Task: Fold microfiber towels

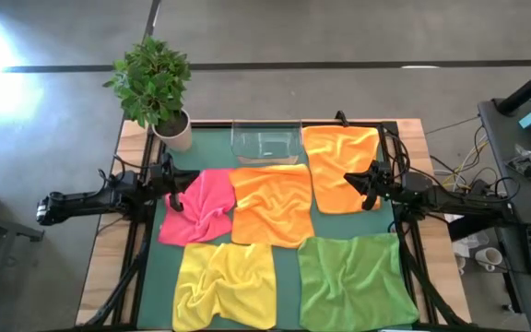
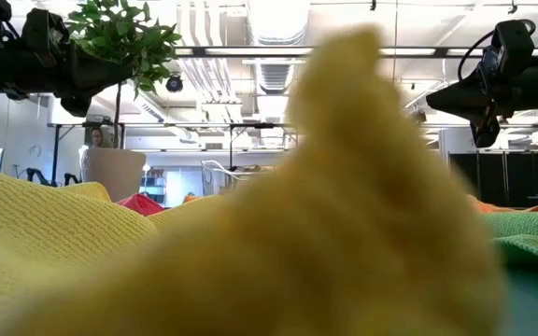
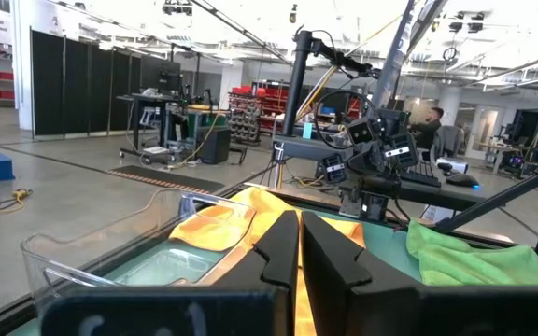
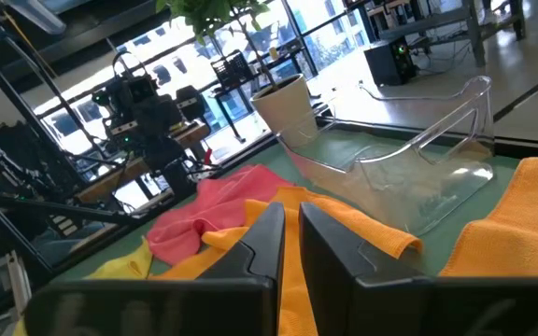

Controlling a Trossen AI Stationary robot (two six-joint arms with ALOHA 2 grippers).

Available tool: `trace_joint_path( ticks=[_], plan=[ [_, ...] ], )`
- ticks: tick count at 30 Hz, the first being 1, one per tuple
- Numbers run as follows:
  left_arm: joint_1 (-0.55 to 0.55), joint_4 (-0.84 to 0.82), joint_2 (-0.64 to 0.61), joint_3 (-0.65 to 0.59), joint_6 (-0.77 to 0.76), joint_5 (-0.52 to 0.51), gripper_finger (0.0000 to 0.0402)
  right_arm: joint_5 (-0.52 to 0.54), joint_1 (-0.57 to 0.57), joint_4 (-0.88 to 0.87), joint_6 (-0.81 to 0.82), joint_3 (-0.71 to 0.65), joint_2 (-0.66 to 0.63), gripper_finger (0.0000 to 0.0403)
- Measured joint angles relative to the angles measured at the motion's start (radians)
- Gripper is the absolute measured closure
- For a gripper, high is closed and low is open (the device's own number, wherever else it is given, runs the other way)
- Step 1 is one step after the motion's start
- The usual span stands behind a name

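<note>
On the dark green mat [image 1: 289, 254], five unfolded towels are spread: pink towel [image 1: 198, 206] at nine o'clock, two orange towels [image 1: 273, 203] [image 1: 341, 166] toward twelve and two, yellow towel [image 1: 226, 284] at seven, green towel [image 1: 353, 282] at five. Left gripper [image 1: 175, 187] and right gripper [image 1: 356, 181] are held raised with fingers pressed together, empty, probably waiting to start. No writing can be read.

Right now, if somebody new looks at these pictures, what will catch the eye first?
Five bright towels cover the dark green mat: the pink towel at the left, two orange towels beside it, the yellow towel and the green towel along the near edge. None looks folded yet. A clear plastic tray and a potted plant stand at the far edge; the left gripper and right gripper hang shut above the cloths.
</note>
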Motion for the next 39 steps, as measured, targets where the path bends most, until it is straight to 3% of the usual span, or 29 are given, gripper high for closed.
trace_joint_path(
  ticks=[15,27,39],
  plan=[
    [0.000,0.005,0.007,0.000,0.000,0.000,0.0400,0.000,0.000,0.000,0.000,0.000,0.000,0.0374],
    [0.000,0.002,0.104,0.000,0.000,-0.001,0.0399,0.000,0.000,0.000,0.000,0.000,0.000,0.0374],
    [0.000,0.177,0.190,0.000,-0.031,-0.006,0.0336,0.000,0.000,0.000,0.000,0.000,0.000,0.0374]
  ],
)
